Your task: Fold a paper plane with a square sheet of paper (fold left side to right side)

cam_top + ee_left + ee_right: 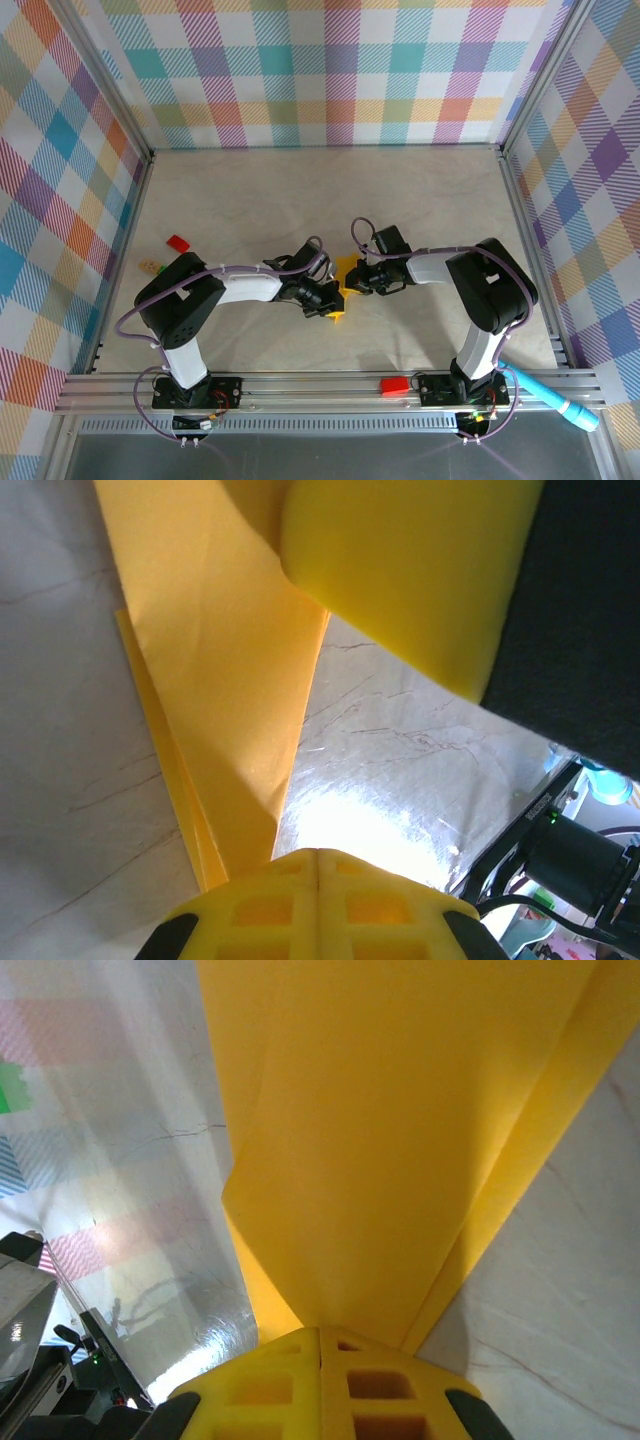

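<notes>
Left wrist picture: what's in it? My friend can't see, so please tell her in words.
The left gripper is pinched shut on folded yellow-orange paper, which stretches up toward the top left. Beneath it lies a pale marbled table.

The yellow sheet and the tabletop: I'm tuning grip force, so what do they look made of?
The yellow sheet looks like thin matte paper: it bends in soft curves without shine and shows layered folded edges. The tabletop seems a hard, smooth, marble-patterned laminate or stone, hard to say which; it throws a bright glare.
</notes>
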Robot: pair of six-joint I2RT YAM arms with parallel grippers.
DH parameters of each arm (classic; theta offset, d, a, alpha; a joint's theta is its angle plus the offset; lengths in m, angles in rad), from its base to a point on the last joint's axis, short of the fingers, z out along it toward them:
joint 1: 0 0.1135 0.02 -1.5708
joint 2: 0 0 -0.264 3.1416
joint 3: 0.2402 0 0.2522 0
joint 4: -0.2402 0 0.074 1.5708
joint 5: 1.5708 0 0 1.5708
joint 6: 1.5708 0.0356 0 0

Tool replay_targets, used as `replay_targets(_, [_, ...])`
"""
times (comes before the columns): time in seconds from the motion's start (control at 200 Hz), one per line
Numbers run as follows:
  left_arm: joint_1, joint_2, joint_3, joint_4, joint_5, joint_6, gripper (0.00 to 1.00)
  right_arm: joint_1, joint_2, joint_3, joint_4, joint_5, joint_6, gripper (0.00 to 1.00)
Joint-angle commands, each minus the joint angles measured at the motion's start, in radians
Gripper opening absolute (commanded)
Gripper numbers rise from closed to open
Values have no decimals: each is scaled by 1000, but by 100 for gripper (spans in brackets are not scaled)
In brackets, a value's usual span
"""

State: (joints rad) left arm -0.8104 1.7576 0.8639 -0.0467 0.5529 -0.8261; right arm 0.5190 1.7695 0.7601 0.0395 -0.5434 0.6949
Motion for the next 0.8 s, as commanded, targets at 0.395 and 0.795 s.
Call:
replay_targets(0.395, [-13, -30, -49, -61, 7, 9, 0, 8, 80, -30, -149, 136, -24, 0])
replay_targets(0.795, [-12, -33, -58, -62, 5, 7, 0, 9, 82, -27, -158, 140, -26, 0])
